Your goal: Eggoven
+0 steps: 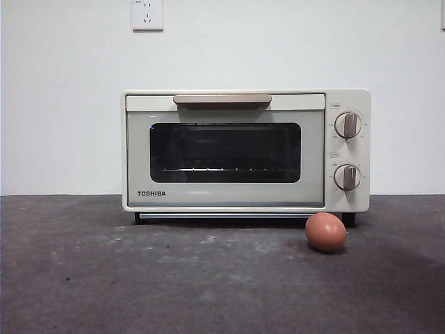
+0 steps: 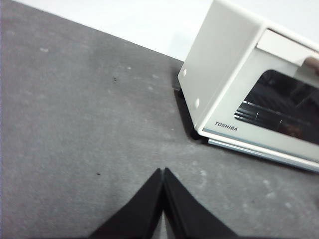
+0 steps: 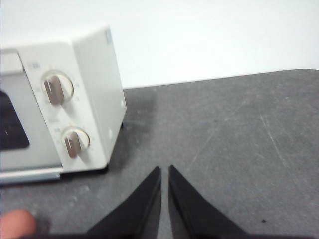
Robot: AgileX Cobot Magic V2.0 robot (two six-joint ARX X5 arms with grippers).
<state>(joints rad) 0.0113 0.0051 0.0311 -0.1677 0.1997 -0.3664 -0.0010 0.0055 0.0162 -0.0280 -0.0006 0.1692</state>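
A cream TOSHIBA toaster oven (image 1: 243, 149) stands on the dark table with its door shut, dark glass window and two grey knobs on its right. A reddish-brown egg (image 1: 325, 232) lies on the table just in front of the oven's right corner. My left gripper (image 2: 163, 172) is shut and empty, above the table off the oven's (image 2: 234, 74) left front corner. My right gripper (image 3: 164, 169) is shut and empty, off the oven's (image 3: 75, 99) knob side; the egg (image 3: 17, 224) shows at the picture's edge. Neither gripper shows in the front view.
The dark grey table (image 1: 139, 278) stretches in front of the oven and to both sides. A white wall with a socket (image 1: 147, 14) stands behind.
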